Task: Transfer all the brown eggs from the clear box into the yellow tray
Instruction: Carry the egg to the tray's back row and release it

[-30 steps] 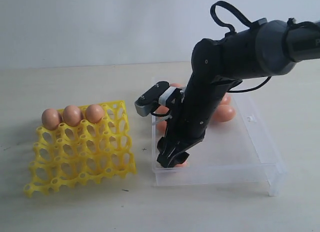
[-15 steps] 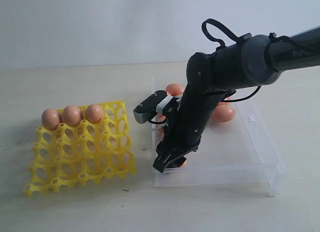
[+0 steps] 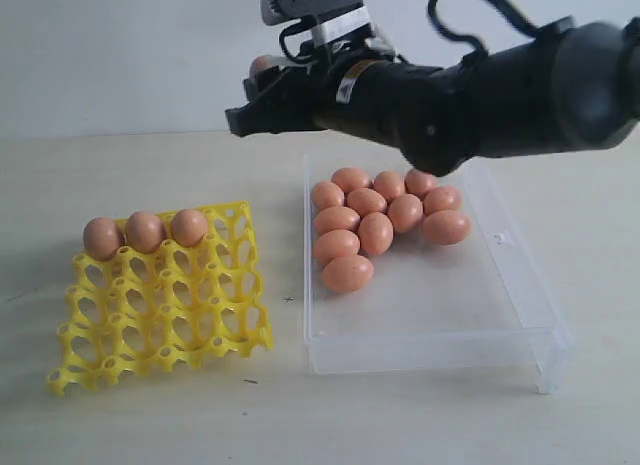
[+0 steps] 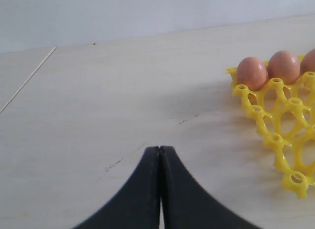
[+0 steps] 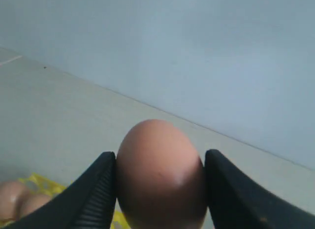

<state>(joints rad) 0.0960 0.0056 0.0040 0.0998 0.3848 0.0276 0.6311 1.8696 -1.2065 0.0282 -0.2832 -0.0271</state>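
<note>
Pale beige tabletop (image 3: 150, 425) w/ plain grey-white wall (image 3: 120, 55) behind.

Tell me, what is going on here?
The right gripper holds one egg high above the table. About twelve eggs lie in the box, and three sit in the far row of the tray. The left gripper is shut and empty, above the table, back from the tray.

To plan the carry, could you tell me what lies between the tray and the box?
Only bare table, seen in the exterior view; the tray and box stand apart.
</note>
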